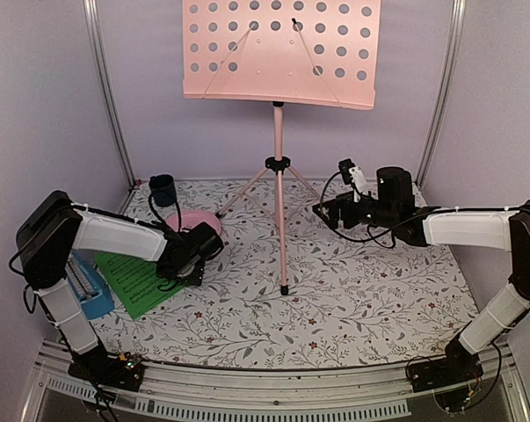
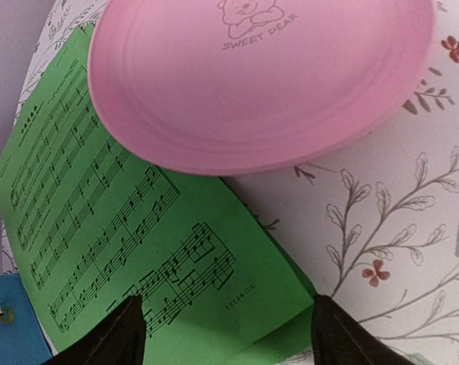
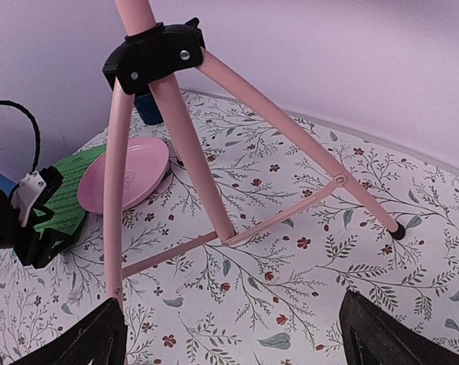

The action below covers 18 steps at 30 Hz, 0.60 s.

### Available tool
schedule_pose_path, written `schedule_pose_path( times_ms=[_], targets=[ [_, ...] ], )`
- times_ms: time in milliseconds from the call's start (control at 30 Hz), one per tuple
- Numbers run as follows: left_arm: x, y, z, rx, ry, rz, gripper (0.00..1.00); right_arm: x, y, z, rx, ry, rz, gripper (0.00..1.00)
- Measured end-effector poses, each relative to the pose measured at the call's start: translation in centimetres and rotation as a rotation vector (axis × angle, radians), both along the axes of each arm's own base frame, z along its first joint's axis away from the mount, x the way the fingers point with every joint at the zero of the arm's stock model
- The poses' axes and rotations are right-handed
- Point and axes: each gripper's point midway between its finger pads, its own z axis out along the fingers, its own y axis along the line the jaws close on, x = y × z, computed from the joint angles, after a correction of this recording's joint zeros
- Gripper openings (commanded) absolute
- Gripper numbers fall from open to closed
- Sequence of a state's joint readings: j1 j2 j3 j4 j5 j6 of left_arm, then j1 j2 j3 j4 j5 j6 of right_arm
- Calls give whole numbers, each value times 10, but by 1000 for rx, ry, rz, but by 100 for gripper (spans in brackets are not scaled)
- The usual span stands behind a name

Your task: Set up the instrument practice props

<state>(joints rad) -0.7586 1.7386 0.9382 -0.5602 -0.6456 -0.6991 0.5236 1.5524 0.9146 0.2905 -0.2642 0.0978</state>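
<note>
Top external view: the stand (image 1: 279, 176) stood upright on the floral cloth (image 1: 361, 299). Its pole was vertical, its holed desk was at the top facing the arms, and its three legs were spread. It rose just ahead of the right gripper (image 3: 237, 342), a little to that gripper's left. The gripper's fingers gaped wide with nothing between them, and none touched a leg.

The green page (image 2: 100, 220) lay flat directly under the left gripper (image 2: 229, 338). Its long axis ran away from the fingers and to their left, and the staves slanted across it. The near edge of the page sat between the two dark fingertips (image 2: 115, 338), which stood well apart and held nothing. A small printed line near that edge was too fine to read. A darker green strip at the near corner may have been a second sheet, but I cannot tell.

The pink disc (image 2: 259, 76) lay beyond the fingers, overlapping the page's far side. It was stamped with a bear and the words "SWEET DEAR".

The blue metronome (image 1: 89, 286) lay on its side to the left of the left gripper, touching the page's outer edge, with its long axis running along the arm.

The dark cup (image 1: 163, 189) stood upright beyond the disc, near the back wall.
</note>
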Motion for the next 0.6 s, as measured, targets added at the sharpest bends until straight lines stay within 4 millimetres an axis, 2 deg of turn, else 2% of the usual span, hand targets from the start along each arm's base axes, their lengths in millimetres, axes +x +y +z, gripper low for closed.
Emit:
schedule_pose_path(
  times_ms=[167, 333, 400, 600],
  targets=[
    [2, -1, -7, 27, 14, -14, 68, 0, 0, 0, 0, 0, 0, 99],
    [6, -1, -9, 51, 11, -17, 58, 0, 0, 0, 0, 1, 0, 99],
    [7, 0, -8, 61, 6, -16, 52, 0, 0, -1, 0, 1, 0, 99],
    [10, 6, -3, 88, -17, 5, 21, 0, 0, -1, -1, 1, 2, 99]
  ],
)
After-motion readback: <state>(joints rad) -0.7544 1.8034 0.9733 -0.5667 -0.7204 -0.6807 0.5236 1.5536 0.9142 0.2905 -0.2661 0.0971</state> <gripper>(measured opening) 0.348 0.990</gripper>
